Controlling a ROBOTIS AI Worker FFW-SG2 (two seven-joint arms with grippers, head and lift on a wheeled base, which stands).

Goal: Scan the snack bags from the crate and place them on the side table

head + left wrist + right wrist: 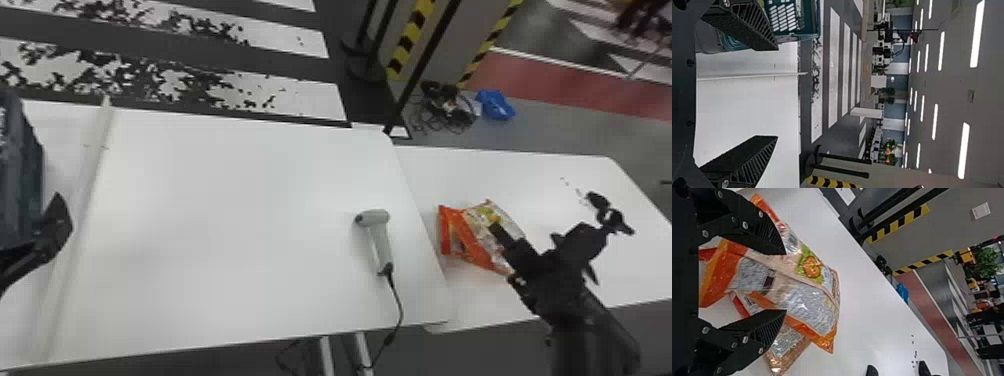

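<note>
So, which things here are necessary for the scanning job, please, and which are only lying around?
For the job:
- snack bags
- side table under them
- handheld scanner
- crate

Lying about:
- blue bundle on the floor
- dark cable tangle near it

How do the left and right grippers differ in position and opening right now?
The left gripper is by the crate, while the right gripper is at the snack bags on the side table. The left gripper's fingers stand wider apart than the right gripper's. Bare tabletop shows through the left gripper's gap, a bag through the right gripper's. Both are open, with black fingers.
</note>
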